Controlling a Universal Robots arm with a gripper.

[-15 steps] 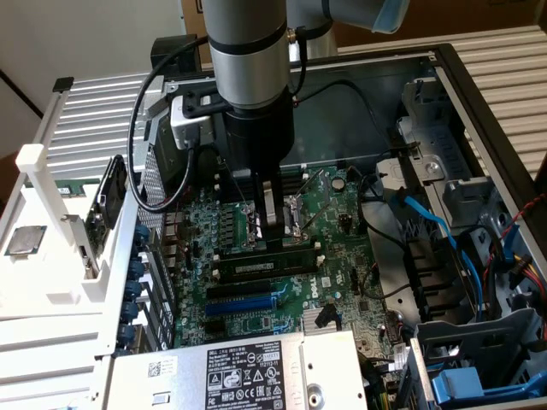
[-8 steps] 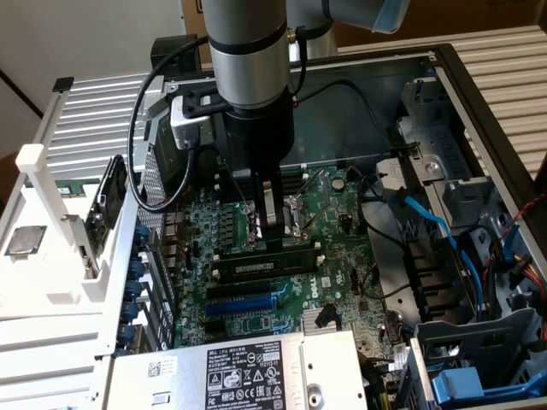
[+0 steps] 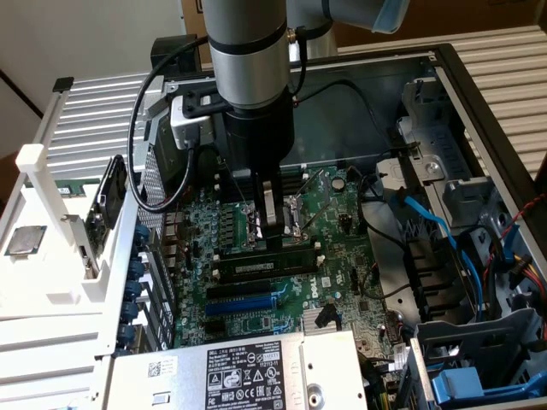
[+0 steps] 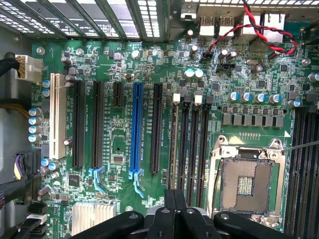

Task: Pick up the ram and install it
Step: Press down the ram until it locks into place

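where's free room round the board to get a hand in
Most open: the case floor above the board. Crowded: around the gripper over the ram, and the cabled drive bay.

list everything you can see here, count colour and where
computer case: one, grey metal, open, holding the board and its parts
motherboard: one, green, on the case floor
ram: one, green stick with black chips and white label, lying along the slots just below the gripper
blue slot: one, blue, among the long black slots
white slot: one, white, beside the black slots
processor socket: one, silver frame, empty, next to the memory slots
blue cables: several, blue, at the exterior view's right
power supply: one, grey with a black label, front of the case
white rack: one, white, exterior view's left
gripper: one, black, over the ram
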